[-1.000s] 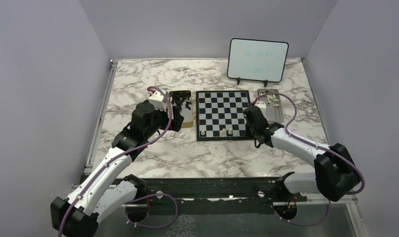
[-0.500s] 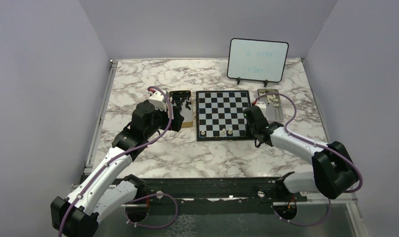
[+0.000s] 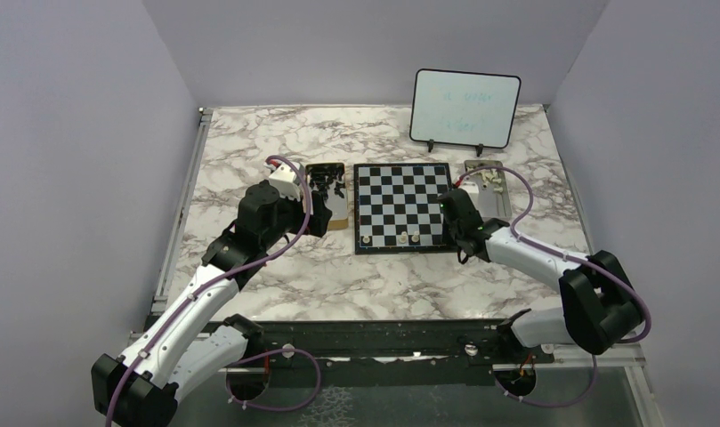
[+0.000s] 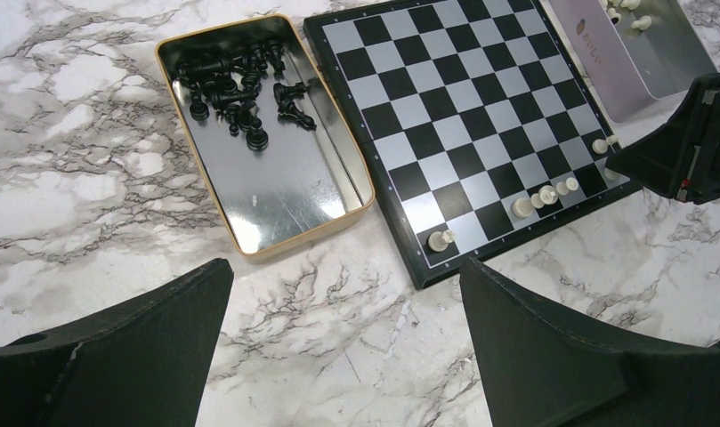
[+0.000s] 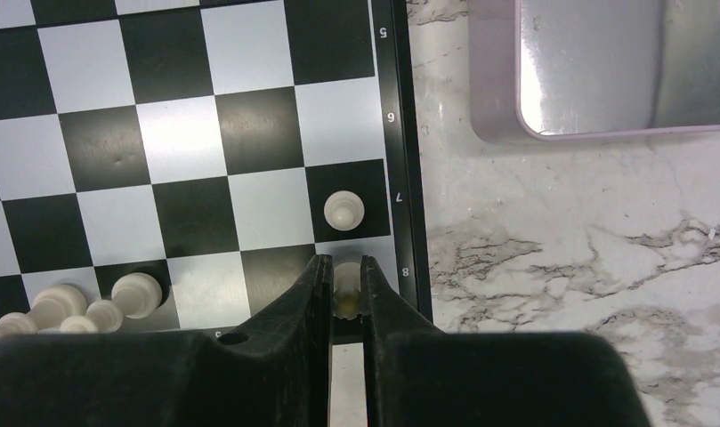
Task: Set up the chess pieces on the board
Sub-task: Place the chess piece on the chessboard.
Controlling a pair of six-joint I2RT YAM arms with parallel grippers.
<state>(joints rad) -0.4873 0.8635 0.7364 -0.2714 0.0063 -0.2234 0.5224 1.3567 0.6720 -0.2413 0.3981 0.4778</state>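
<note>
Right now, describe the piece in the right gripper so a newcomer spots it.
Find the board, then its near right corner. The cream piece there is pinched in the right gripper, unlike the neighbouring piece, which stands free one square beyond.

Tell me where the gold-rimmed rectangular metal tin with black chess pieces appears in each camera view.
Top external: the gold-rimmed rectangular metal tin lies left of centre, beside the left edge of the black-and-white checked chessboard.
Left wrist: the tin is upper left of centre, with the black chess pieces heaped at its far end.
Right wrist: not in it.
Shared landmark: the chessboard, visible in all three views.
</note>
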